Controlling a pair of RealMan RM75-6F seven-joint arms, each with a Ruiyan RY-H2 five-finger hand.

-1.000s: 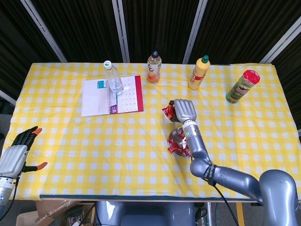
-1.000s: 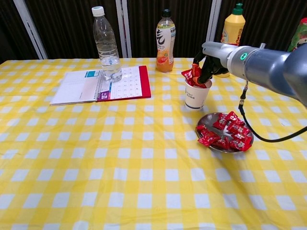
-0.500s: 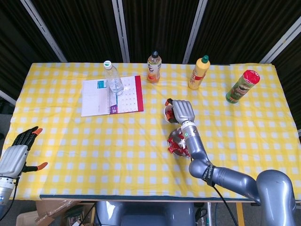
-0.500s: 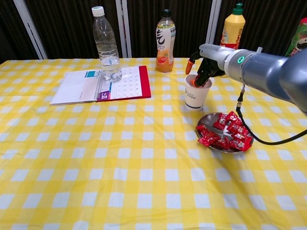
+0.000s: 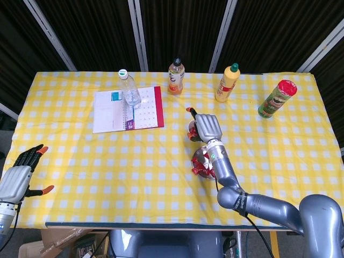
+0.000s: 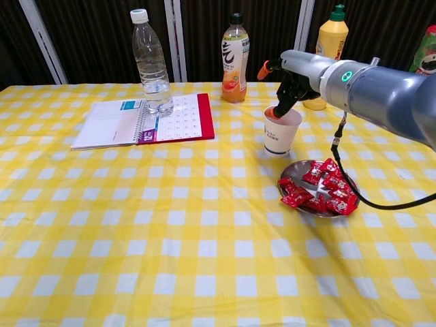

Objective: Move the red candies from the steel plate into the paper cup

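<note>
Fingers [image 6: 271, 111] of the right hand [image 6: 289, 75] were spread apart and held nothing, one orange tip hanging at the rim of the paper cup [image 6: 280, 135] and another pointing left above it. That hand hovered directly over the cup's mouth; in the head view the right hand [image 5: 206, 127] hid most of the cup. Whether any candy lay inside the cup could not be told from either view.

Just right and nearer than the cup sat the steel plate [image 6: 294, 169], carrying a heap of red candies [image 6: 320, 189] that covered most of its surface. In the head view the plate [image 5: 198, 157] showed partly beneath the right forearm.

At the near left edge of the table, well apart from everything else, the left hand [image 5: 20, 174] hung still and open above the table with its fingers apart, holding nothing.

Farther back stood a clear water bottle [image 6: 150, 63] on the middle of an open notebook [image 6: 146, 120], an orange drink bottle [image 6: 234, 60] beside them, a yellow mustard bottle [image 6: 330, 41] behind the right arm, and a green chip can [image 5: 277, 99] at the far right.
</note>
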